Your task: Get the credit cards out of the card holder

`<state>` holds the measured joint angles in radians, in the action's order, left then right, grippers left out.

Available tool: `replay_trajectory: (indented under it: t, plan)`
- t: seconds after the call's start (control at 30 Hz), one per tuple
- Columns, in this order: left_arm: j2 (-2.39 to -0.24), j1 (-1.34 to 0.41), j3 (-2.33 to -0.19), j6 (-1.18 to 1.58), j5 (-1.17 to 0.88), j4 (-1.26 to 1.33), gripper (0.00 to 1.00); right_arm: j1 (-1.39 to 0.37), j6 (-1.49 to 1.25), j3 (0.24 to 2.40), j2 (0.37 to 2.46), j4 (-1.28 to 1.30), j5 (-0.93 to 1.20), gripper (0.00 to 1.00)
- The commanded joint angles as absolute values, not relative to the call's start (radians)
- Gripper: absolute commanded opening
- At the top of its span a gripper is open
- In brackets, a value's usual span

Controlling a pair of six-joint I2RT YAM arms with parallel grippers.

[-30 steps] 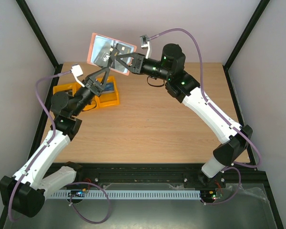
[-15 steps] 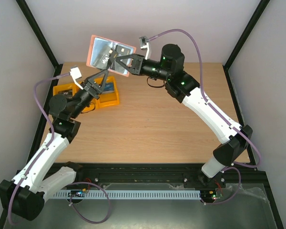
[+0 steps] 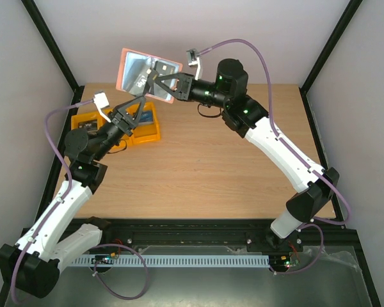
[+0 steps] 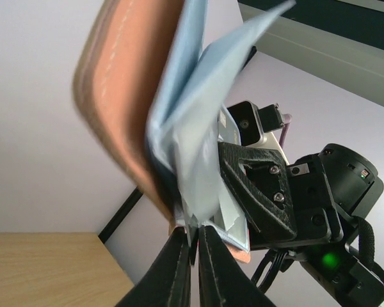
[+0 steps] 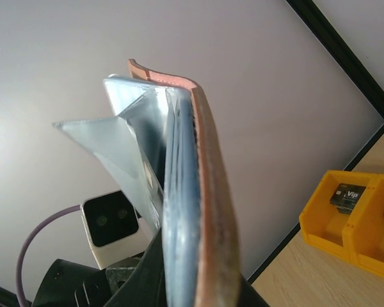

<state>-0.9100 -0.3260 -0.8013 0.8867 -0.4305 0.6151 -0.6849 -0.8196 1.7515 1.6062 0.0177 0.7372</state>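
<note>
Top view, card holder (image 3: 141, 69): raised off the table (image 3: 211, 166), above the yellow tray (image 3: 148, 135) at far left.
Top view, right gripper (image 3: 159, 82): clamped on the card holder's right side.
Left wrist, left gripper (image 4: 193, 246): pinched tight on the thin lower edge of the card holder's pale-blue leaf (image 4: 205, 102).
Right wrist, credit card (image 5: 344, 194): dark, lying in a tray compartment.

Top external view: mounted high behind the arm bases, looking down and forward over the whole bench (image 3: 198, 166). Left wrist view: close range, tilted upward along the left end effector (image 4: 193, 246) at the card holder (image 4: 115, 109), seen edge-on. Right wrist view: close range, tilted upward at the same holder from the opposite side. All three views share the holder. The left wrist view shows the right wrist camera (image 4: 246, 125); the right wrist view shows the left wrist camera (image 5: 109, 220).
</note>
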Motion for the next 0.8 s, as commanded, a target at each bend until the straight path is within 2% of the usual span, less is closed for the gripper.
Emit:
replay_trajectory:
  t: [0.0, 0.37, 0.53, 0.77]
  plan:
    - [-0.896, -0.319, -0.794, 0.897, -0.441, 0.619, 0.09, -0.669, -0.839, 1.765, 1.599, -0.055, 0.744, 0.01]
    - [-0.899, -0.317, -0.794, 0.868, -0.415, 0.612, 0.12, -0.669, -0.867, 1.719, 1.588, -0.098, 0.772, 0.02]
    - [-0.902, -0.315, -0.795, 0.863, -0.437, 0.631, 0.21, -0.669, -0.871, 1.721, 1.594, -0.103, 0.781, 0.02]
    - [-0.916, -0.308, -0.795, 0.890, -0.408, 0.623, 0.18, -0.669, -0.881, 1.724, 1.598, -0.115, 0.810, 0.02]
